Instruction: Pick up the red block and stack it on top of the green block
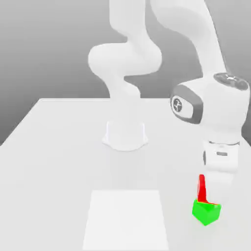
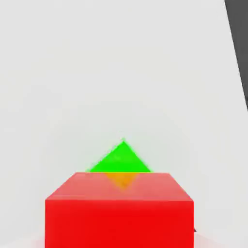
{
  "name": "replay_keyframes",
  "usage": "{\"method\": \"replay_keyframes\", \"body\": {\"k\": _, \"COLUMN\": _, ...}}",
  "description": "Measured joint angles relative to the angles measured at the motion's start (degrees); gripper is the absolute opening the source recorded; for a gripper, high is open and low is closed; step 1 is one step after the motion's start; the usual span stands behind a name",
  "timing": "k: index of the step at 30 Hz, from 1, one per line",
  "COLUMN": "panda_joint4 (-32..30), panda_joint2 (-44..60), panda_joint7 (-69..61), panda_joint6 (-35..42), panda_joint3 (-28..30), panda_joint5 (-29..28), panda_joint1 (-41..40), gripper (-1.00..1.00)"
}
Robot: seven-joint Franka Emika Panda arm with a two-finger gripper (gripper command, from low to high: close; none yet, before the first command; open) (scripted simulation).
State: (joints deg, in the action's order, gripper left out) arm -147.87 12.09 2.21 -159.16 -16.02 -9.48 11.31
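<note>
The white robot arm (image 1: 215, 105) reaches down on the exterior view's right, close to the front of the pale surface (image 1: 63, 162). Its round base (image 1: 125, 135) stands farther back, near the middle of the surface.

The green block (image 1: 206, 212) sits on the surface under the arm's hand. It is turned so that one corner points to the front. The red block (image 1: 201, 188) is right above it and looks like it touches the top of the green block. Most of the red block is hidden behind the white hand, so just a thin red strip shows.

In the hand view, the red block (image 2: 119, 209) is big and close. A corner of the green block (image 2: 121, 159) peeks out past its far edge.

I cannot tell if the fingers are clenched on the red block or let go.

A lighter square patch (image 1: 126, 220) lies on the surface, at the front.
</note>
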Motion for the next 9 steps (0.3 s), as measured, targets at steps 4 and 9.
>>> {"method": "replay_keyframes", "body": {"k": 4, "panda_joint4": 0.1, "panda_joint2": 1.0, "panda_joint7": 0.4, "panda_joint6": -0.8, "panda_joint3": 0.5, "panda_joint5": -0.8, "panda_joint1": 0.4, "gripper": 1.0}}
{"method": "replay_keyframes", "body": {"k": 9, "panda_joint4": -0.2, "panda_joint2": -6.6, "panda_joint7": -4.5, "panda_joint6": 5.9, "panda_joint3": -1.9, "panda_joint5": 5.7, "panda_joint1": -0.4, "gripper": 1.0}}
